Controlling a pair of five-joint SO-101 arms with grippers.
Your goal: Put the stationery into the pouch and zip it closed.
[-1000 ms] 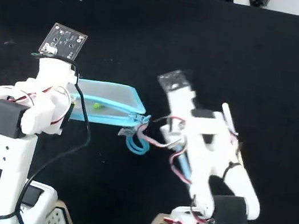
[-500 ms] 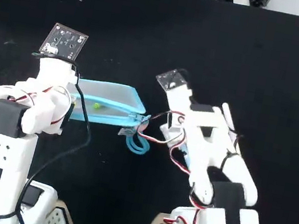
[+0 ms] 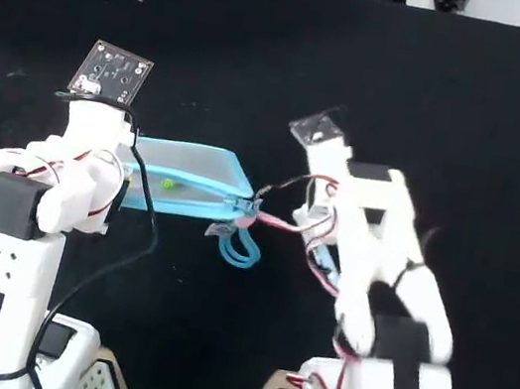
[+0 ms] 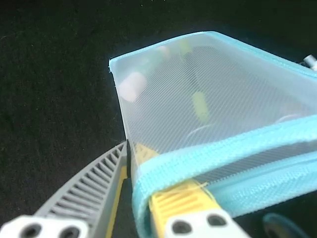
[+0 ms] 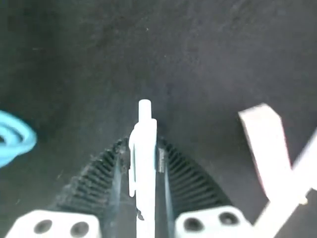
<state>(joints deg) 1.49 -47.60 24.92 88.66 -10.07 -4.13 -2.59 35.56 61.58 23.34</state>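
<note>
pouch pinned, pen in the other arm's grip
left jaws are clamped on the 9 o'clock end of the blue mesh pouch [image 3: 187,180], which lies flat at 9 o'clock of the black counter's [image 3: 474,122] middle. right jaws are closed on a white pen [image 5: 143,158], at 3 o'clock of the pouch's pull loop [image 3: 242,249].

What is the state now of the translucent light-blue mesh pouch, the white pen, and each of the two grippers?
Translucent light-blue mesh pouch: holds some stationery; zipper appears open, with a gap between its bands.
White pen: clamped between fingers, not yet in the pouch.
Left gripper: shut on the pouch's rim.
Right gripper: shut on the pen.
</note>
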